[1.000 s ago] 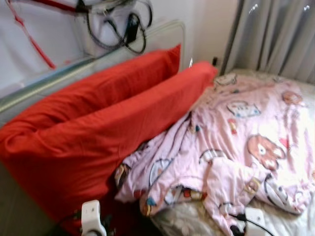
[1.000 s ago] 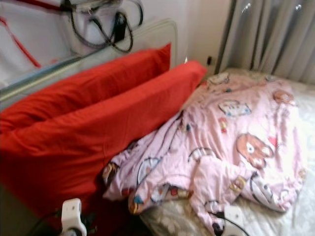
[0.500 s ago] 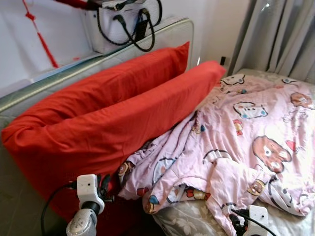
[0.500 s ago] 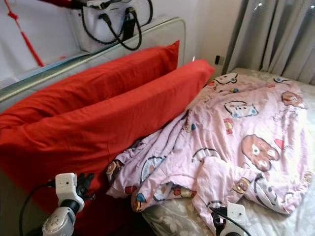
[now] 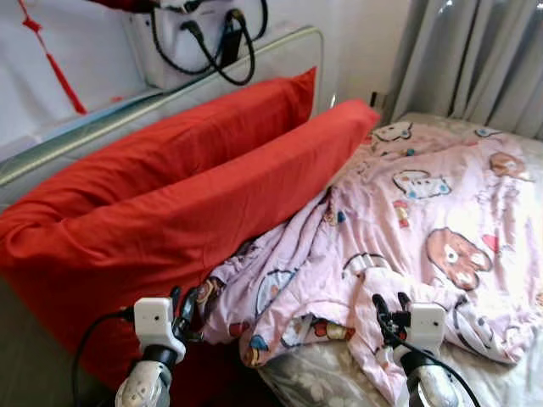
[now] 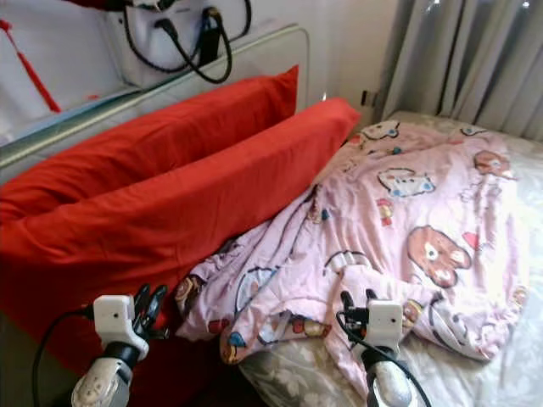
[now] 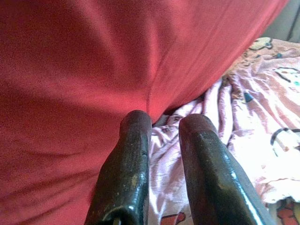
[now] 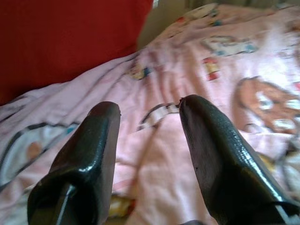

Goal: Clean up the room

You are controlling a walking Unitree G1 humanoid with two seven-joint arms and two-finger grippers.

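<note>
Left eye view: left gripper (image 5: 188,307) is about where it was half a second back, fingers nearly closed on nothing, by the big red fabric pillows (image 5: 170,212) along the bed's left edge. Crumpled pink cartoon-print blanket (image 5: 407,220) covers the bed's middle. Right gripper (image 5: 389,309) has risen over the blanket's near edge, fingers apart, empty.

Grey curtains (image 5: 475,59), padded headboard (image 5: 280,55).
</note>
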